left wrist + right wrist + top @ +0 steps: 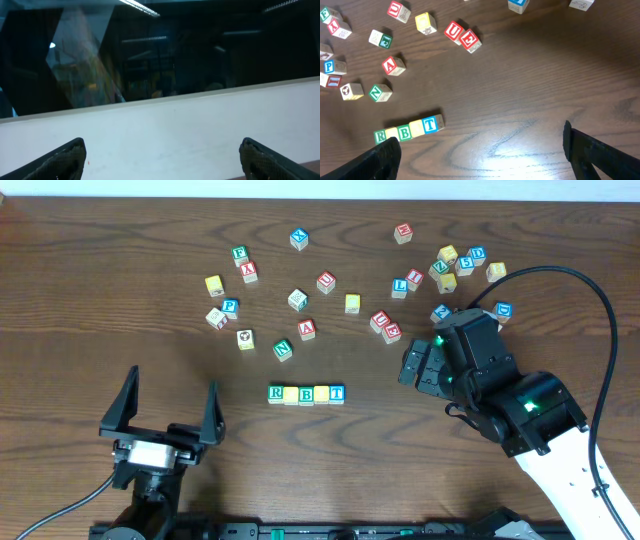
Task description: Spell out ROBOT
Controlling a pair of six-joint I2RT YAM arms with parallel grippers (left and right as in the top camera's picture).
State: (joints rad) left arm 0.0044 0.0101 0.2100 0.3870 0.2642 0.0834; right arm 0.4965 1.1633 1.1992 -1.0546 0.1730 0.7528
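Overhead view is showing the row of five blocks lying in the middle of the desk (120, 240), each touching the next: green R (276, 393), yellow block (291, 394), green B (306, 394), second yellow block (321, 393), blue T (337, 392); the two yellow faces are sitting where the O's belong, yet neither view is giving me a letter on them, so the line may be reading R-B-T only; that, I judge, is the chief risk: a finished-looking row that is not spelling ROBOT; the other risk is coming from any correction: the blocks are packed tight, so jaws going down around one yellow block are likely to be shoving R, B or T askew, or tipping a block onto another face; right jaws are standing wide apart and empty, hovering over bare desk to the right of the row; left jaws are likewise apart and empty, sitting near the front edge and facing a wall (175, 135); among the loose blocks I am reading red A (307, 330), green N (283, 350), red U (326, 281), red E (469, 39), blue P (329, 66), blue L (400, 284); I am not making out a spare O anywhere
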